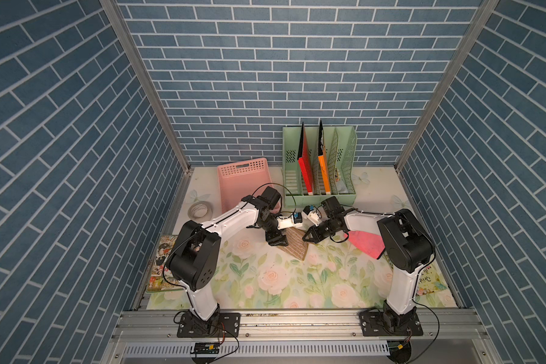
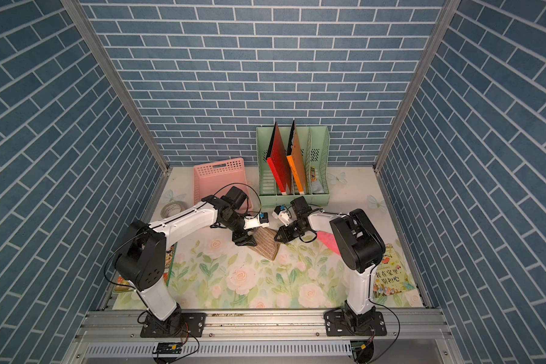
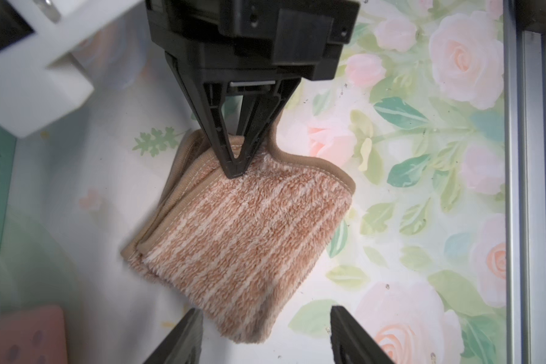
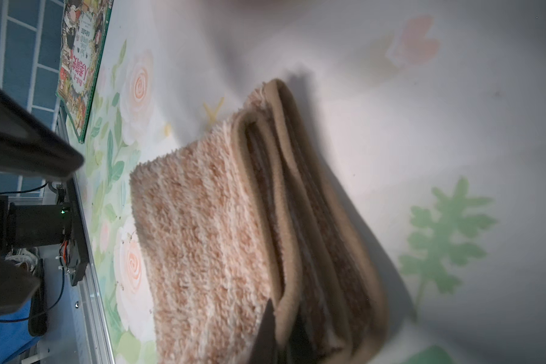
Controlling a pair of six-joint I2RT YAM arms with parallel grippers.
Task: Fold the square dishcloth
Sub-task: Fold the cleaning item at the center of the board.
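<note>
The floral worktop (image 1: 297, 283) spans the whole cell floor in both top views.

At its rear stands a green file rack (image 1: 319, 164). I see a red folder (image 1: 304, 167) and an orange folder (image 1: 323, 170) upright in separate slots. A pink basket (image 1: 243, 179) lies just beside the rack, on the left arm's side.

One picture book (image 1: 163, 264) lies at the left edge of the worktop, partly hidden by the left arm. A second picture book (image 2: 391, 277) lies at the right edge. A pink cloth (image 1: 368, 242) lies flat under the right arm.

The dishcloth (image 1: 297, 247), striped tan and cream, rests on the middle of the worktop, in front of the rack and between the two arms' tips. In the right wrist view I read it as folded into several layers, with the hemmed edges stacked.

A roll of tape (image 1: 200, 210) lies near the basket, close to the left wall.

The left end effector (image 3: 265, 309) is released. Its fingers stand apart on either side of the dishcloth corner nearest the left arm.

The right end effector (image 3: 235, 171) is clenched. Its tips meet on the hem of the top layer at the opposite side and pinch it, and the hem just beside them curls upward.
</note>
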